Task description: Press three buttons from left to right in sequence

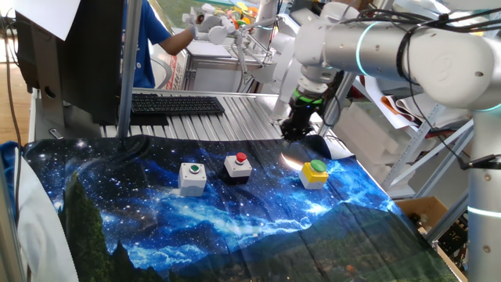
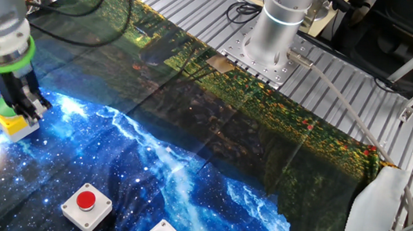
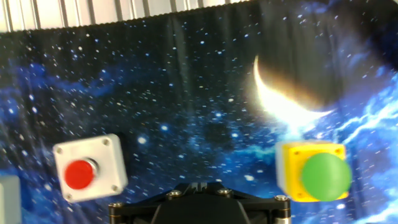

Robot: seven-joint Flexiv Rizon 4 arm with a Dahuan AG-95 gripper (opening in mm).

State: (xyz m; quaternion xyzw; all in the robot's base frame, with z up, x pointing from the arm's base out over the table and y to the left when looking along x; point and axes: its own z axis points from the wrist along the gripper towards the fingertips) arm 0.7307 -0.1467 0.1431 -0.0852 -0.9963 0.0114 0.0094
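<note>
I have the gripper (image 1: 296, 131) pointing straight down, hanging above the starry cloth (image 1: 235, 219) behind the row of buttons. Jaws shut tight, holding nothing.

Three buttons sit in a line on the cloth: grey-white box with green cap (image 1: 192, 177), then black-and-white box with red cap (image 1: 238, 166), then yellow box with green cap (image 1: 315, 173). They stand apart from one another.

From one fixed view the gripper sits behind the gap between the red-capped box and the yellow one, nearer the yellow. From the other fixed view the fingers (image 2: 25, 103) overlap the yellow box (image 2: 14, 123); contact I cannot tell.

Hand view: red cap (image 3: 81, 174) lower left, yellow box (image 3: 314, 173) lower right, gripper body (image 3: 202, 205) between them at the bottom edge.

A black keyboard (image 1: 176, 103) lies on the ribbed table (image 1: 235, 117) beyond the cloth.
</note>
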